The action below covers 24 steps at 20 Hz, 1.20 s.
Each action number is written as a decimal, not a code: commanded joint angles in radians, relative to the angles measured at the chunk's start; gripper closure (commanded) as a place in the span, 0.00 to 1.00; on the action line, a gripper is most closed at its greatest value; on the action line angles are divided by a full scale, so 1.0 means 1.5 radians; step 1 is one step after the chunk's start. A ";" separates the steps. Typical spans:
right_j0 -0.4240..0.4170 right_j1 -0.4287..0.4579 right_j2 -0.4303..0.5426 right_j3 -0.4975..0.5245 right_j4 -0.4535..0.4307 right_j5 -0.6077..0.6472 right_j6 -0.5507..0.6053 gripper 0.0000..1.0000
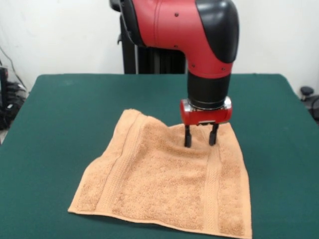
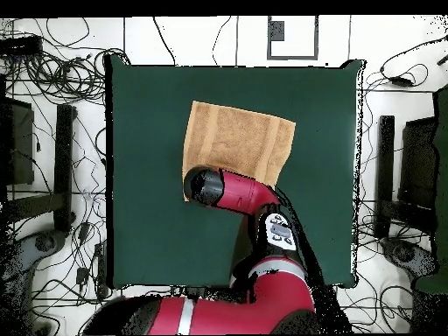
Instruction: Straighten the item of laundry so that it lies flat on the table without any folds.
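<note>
Front view: orange-tan terry towel with two ribbed bands (image 1: 167, 181) spread on dark green felt tabletop (image 1: 65, 114), lower centre of frame, top edge rumpled. Red-black arm's hand (image 1: 200, 136) at towel's upper right part, fingers spread, tips pressing into cloth.

Overhead view: towel (image 2: 238, 140) upper centre of tabletop (image 2: 144, 175); arm covers its lower edge, hand hidden beneath.

Orange-tan ribbed-banded towel (image 1: 164, 184) on dark green table (image 1: 65, 114).
</note>
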 commanded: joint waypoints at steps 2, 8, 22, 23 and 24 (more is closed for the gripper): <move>0.044 0.030 0.107 0.018 0.060 -0.027 0.178 0.00; 0.045 0.031 0.109 0.021 0.071 -0.033 0.171 0.00; 0.032 0.031 0.096 0.037 0.093 -0.009 0.169 0.00; 0.028 0.028 0.091 0.041 0.086 -0.009 0.161 0.00; 0.022 0.025 0.078 0.045 0.077 -0.007 0.154 0.00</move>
